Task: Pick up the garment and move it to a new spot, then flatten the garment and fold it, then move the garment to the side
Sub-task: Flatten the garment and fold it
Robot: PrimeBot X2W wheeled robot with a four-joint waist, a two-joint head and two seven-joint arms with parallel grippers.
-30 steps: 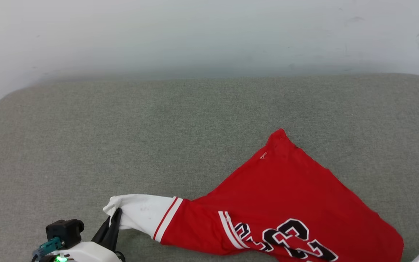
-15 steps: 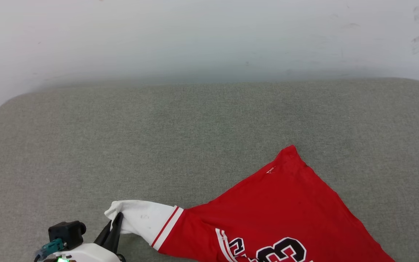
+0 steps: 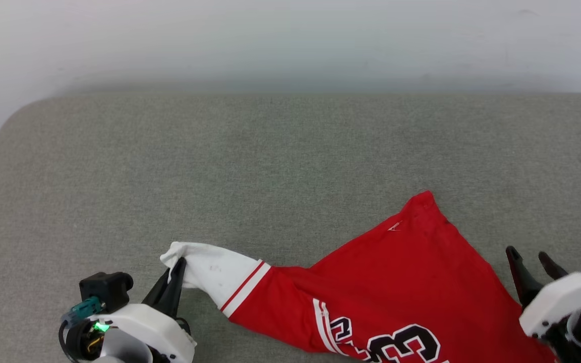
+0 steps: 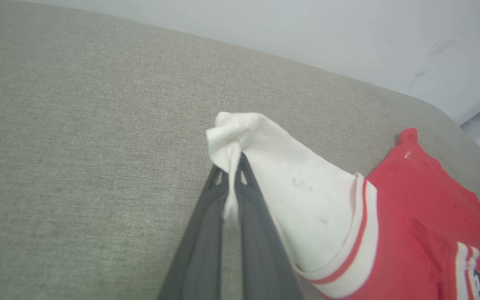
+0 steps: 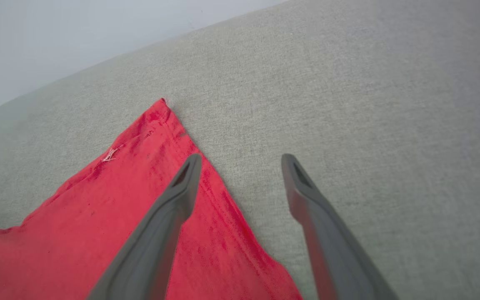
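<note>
Head view. At the lower right of the grey-green fabric-covered tabletop (image 3: 220, 161), the garment (image 3: 396, 282): red body spread mostly flat, one pointed corner (image 3: 424, 199) aimed toward the pale wall (image 3: 270, 40), black white-outlined numbers cut off by the bottom edge. From the body, a white sleeve (image 3: 215, 272) with red-and-white trim, stretched out to the left. At lower left, the left gripper (image 3: 178, 262), fingers closed on the sleeve's bunched tip. At lower right, the right gripper (image 3: 526, 253), fingers apart and holding nothing, just beside the garment's right edge.

Left wrist view. Two dark fingers pressed together, a pinch of white cloth caught between them and puffing out above the tips. Sleeve draped to the right of the fingers, then the striped cuff band (image 4: 361, 250), then red cloth. Sleeve tip lifted off the tabletop.

Right wrist view. Fingers wide apart. Finger at this view's left (image 5: 181, 187) over the red cloth near its hem, the other finger (image 5: 306, 196) over bare tabletop, hem edge running between them. Touching the cloth or hovering above it: cannot tell. Small pale loose thread (image 5: 110, 155) near the pointed corner.
</note>
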